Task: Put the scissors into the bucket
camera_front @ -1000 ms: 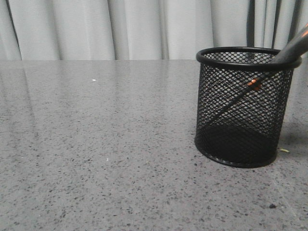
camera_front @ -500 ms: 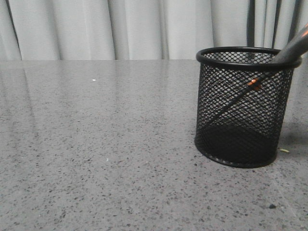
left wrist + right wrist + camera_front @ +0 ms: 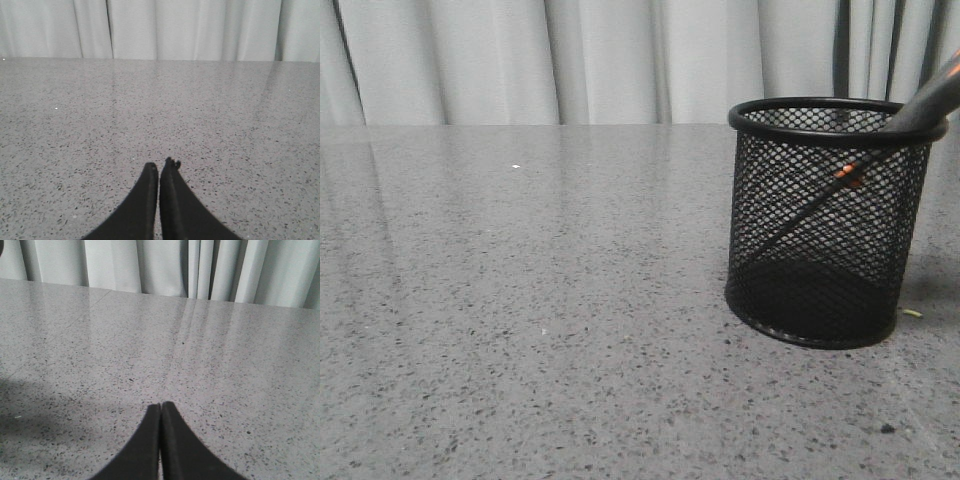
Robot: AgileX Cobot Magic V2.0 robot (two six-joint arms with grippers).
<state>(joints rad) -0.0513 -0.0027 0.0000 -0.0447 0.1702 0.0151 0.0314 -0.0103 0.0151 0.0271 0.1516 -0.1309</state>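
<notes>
Only the front view shows the task items clearly. The black wire-mesh cylindrical bucket with thick smooth rim and solid base stands upright on the right side of the grey speckled stone-look tabletop. The scissors with dark grey handles and orange inner loops sit inside it, tilted: thin dark blades slant down toward the bucket's lower left, seen through the mesh, orange pivot dot about mid-height, handle leaning on the right part of the rim and sticking out above it. Neither arm appears in the front view.

Left wrist view: the left gripper's black tapered fingers pressed together with only a hairline seam, holding nothing, over bare tabletop. Right wrist view: the right gripper's black fingers likewise closed tip to tip, empty. The left wrist view shows no bucket or scissors, the right one only a sliver of them at its left edge.

Tabletop is glossy, with faint reflections of the curtain; pale grey-white pleated curtain fills the background in all three views. A small dark speck lies on the table in front of the bucket, a tiny pale greenish bit just right of its base.

Scissor handle is cut off at the right frame edge, so loops mostly unseen. Blade tips blur into the dark base; can't tell if they touch bottom. Gripper bodies are out of frame.
</notes>
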